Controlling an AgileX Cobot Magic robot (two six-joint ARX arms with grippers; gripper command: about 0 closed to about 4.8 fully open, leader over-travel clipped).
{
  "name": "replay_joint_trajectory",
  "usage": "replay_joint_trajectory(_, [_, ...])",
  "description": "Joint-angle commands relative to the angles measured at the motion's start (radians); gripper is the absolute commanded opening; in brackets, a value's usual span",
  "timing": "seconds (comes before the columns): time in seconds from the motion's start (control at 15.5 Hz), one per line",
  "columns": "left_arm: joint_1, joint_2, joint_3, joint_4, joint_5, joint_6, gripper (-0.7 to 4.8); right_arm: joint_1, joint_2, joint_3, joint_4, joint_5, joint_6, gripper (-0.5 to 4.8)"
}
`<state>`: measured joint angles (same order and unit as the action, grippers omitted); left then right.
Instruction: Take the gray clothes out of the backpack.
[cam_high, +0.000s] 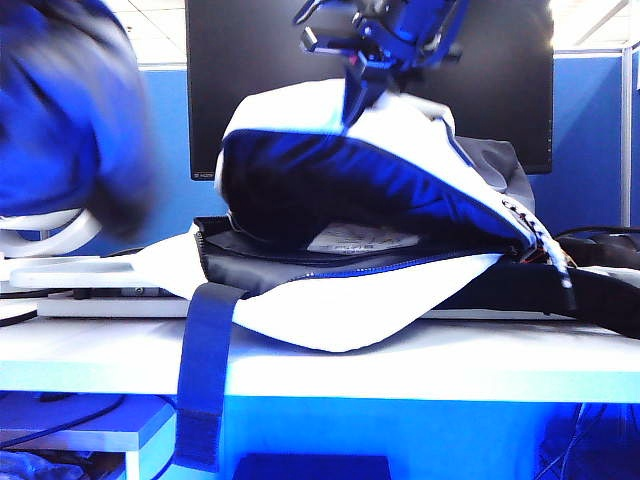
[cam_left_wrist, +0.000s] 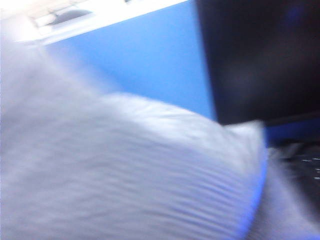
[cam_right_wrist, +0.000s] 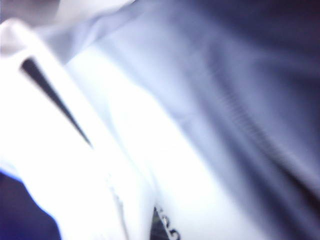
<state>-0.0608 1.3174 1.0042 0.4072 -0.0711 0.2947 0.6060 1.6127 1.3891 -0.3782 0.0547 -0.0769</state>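
White backpack (cam_high: 400, 130) gapes, flap pinched up by the right gripper (cam_high: 362, 88); left gripper closed, unseen.

White backpack (cam_high: 400, 150) lies on worktop (cam_high: 420, 365), top flap lifted, mouth wide open. Gray clothes (cam_high: 75, 110) out, up high at left, blurry.

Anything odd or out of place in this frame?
Yes. The gray clothes hang as a blurred mass high at the exterior view's left, clear of the backpack. The right end effector holds the flap up by its top edge. The navy strap dangles off the table.
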Motion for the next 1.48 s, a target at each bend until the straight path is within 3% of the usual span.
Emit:
replay_joint_trajectory(0.06, [-0.016, 0.159, 0.095, 0.060, 0.070, -0.068, -0.05, 0.027, -0.007, 0.006, -0.110, -0.082, 0.006, 2.41])
replay_joint_trajectory(0.13, [-0.018, 0.219, 0.102, 0.091, 0.084, -0.111, -0.05, 0.034, -0.009, 0.008, -0.131, -0.084, 0.011, 3.12])
replay_joint_trajectory(0.26, [-0.018, 0.316, 0.102, 0.112, 0.124, -0.177, -0.05, 0.046, -0.021, 0.009, -0.136, -0.080, 0.019, 3.15])
replay_joint_trajectory(0.45, [-0.023, 0.444, 0.102, 0.178, 0.148, -0.200, 0.00, 0.056, -0.078, 0.011, -0.129, -0.080, 0.024, 3.17])
replay_joint_trajectory(0.52, [-0.023, 0.480, 0.102, 0.187, 0.151, -0.198, 0.70, 0.056, -0.107, 0.011, -0.127, -0.080, 0.025, 3.17])
replay_joint_trajectory(0.64, [-0.022, 0.515, 0.102, 0.201, 0.165, -0.198, 3.17, 0.055, -0.179, 0.011, -0.126, -0.080, 0.032, 3.16])
replay_joint_trajectory(0.71, [-0.022, 0.517, 0.102, 0.205, 0.164, -0.198, 4.16, 0.056, -0.222, 0.011, -0.127, -0.080, 0.032, 3.16])
replay_joint_trajectory(0.77, [-0.021, 0.516, 0.102, 0.232, 0.161, -0.198, 4.79, 0.056, -0.272, 0.011, -0.127, -0.080, 0.032, 3.16])
replay_joint_trajectory(0.97, [-0.021, 0.474, 0.101, 0.245, 0.185, -0.237, 4.79, 0.055, -0.441, 0.011, -0.127, -0.075, 0.033, 3.15])
replay_joint_trajectory(1.16, [-0.021, 0.361, 0.101, 0.158, 0.412, -0.317, 4.79, 0.054, -0.559, 0.011, -0.150, 0.011, 0.032, 3.15])
replay_joint_trajectory(1.35, [-0.021, 0.244, 0.101, -0.102, 0.521, -0.306, 4.79, 0.053, -0.605, 0.011, -0.182, 0.034, 0.031, 3.15])
replay_joint_trajectory(1.48, [-0.015, 0.192, 0.101, -0.314, 0.525, -0.267, 4.79, 0.053, -0.611, 0.011, -0.200, 0.037, 0.031, 3.15])
